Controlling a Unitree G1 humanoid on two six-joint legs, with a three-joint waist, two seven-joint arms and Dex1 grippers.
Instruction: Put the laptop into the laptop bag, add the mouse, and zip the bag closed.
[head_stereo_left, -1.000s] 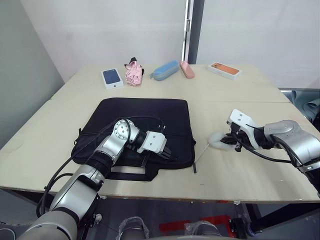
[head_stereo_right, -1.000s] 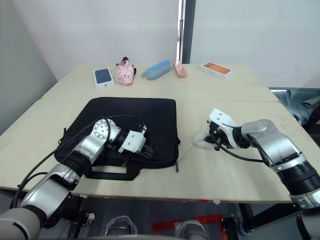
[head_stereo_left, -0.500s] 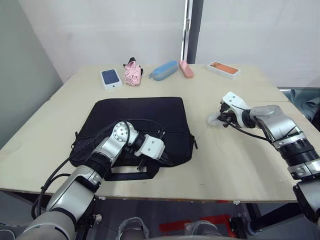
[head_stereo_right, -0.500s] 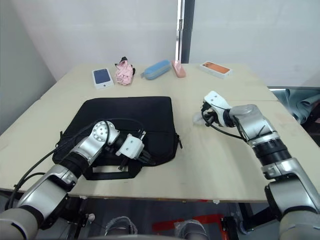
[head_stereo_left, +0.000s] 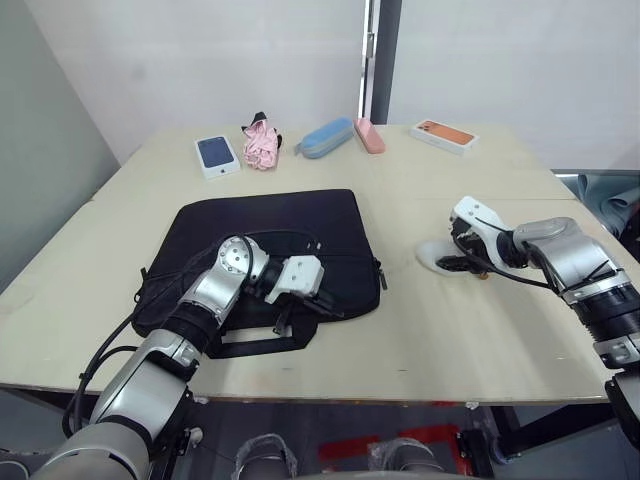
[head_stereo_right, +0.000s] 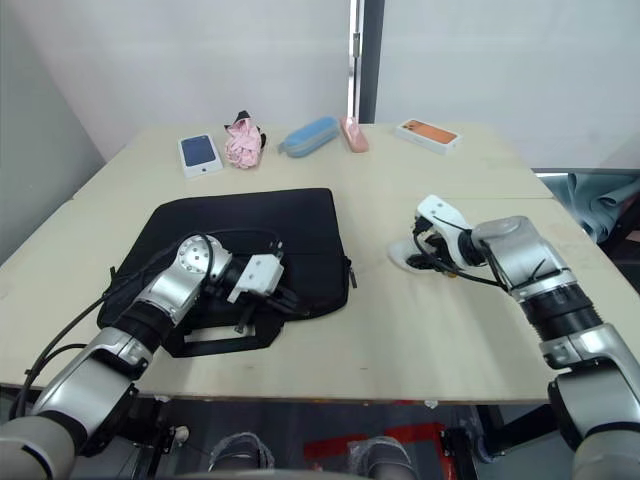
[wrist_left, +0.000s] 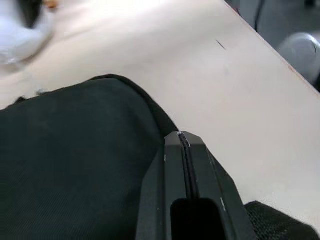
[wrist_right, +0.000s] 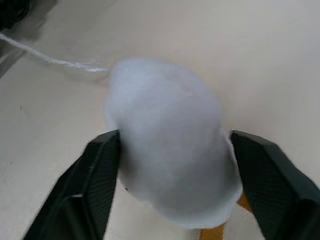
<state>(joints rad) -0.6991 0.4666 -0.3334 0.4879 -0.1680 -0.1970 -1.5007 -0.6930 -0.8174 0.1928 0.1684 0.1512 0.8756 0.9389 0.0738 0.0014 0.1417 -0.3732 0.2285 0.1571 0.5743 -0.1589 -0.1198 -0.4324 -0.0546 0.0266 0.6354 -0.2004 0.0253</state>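
The black laptop bag (head_stereo_left: 270, 225) lies flat on the table, its strap handles (head_stereo_left: 260, 345) at the near edge. My left gripper (head_stereo_left: 322, 302) rests shut on the bag's near right corner; the left wrist view shows its closed fingertips (wrist_left: 182, 142) over the black fabric (wrist_left: 75, 160). The white mouse (head_stereo_left: 435, 255) sits on the table to the right of the bag, trailing a thin white cord (wrist_right: 50, 61). My right gripper (wrist_right: 175, 150) is open, one finger on each side of the mouse (wrist_right: 170, 135). The laptop is hidden.
Along the far side of the table (head_stereo_left: 350, 385) lie a dark phone box (head_stereo_left: 218, 155), a pink bundle (head_stereo_left: 265, 148), a blue pouch (head_stereo_left: 328, 138), a pink case (head_stereo_left: 371, 137) and an orange phone box (head_stereo_left: 444, 134). Bare tabletop separates the bag and the mouse.
My right gripper has gone from shut to open around the mouse, after swinging farther away and coming back nearer. The left gripper stays on the bag. The view has shifted a little.
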